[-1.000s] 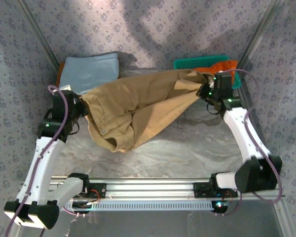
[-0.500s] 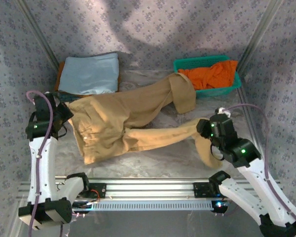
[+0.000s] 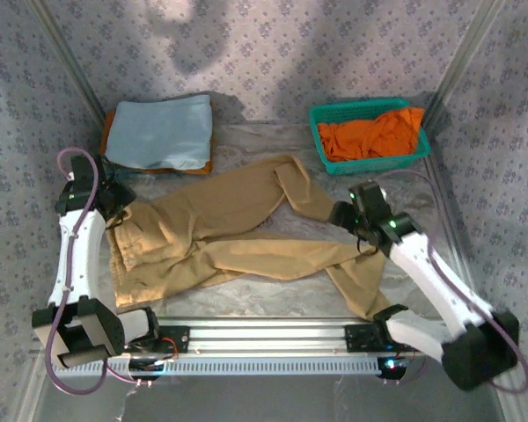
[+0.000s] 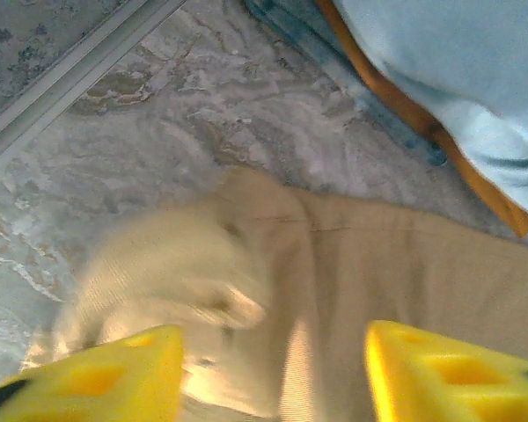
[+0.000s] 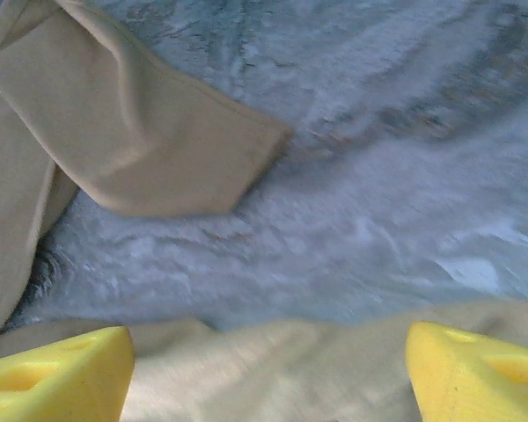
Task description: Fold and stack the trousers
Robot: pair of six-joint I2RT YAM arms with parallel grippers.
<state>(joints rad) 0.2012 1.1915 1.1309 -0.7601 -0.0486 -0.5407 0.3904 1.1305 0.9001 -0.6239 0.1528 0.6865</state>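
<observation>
Long tan soft-cloth trousers (image 3: 238,237): spread on marbled counter (image 3: 273,294) for folding. My left pincer (image 4: 273,356), right pincer (image 5: 268,369): both apart, empty.

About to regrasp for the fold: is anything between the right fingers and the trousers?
Nothing visible. The right gripper hangs open directly over the trousers, with bare cloth between its fingers. The green basket and the blue cloth sit farther back on the table.

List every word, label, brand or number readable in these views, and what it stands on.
None: no readable text on the trousers, the light blue cloth, the green basket or the orange garment. The walls carry only a repeating flower pattern, no letters.
</observation>
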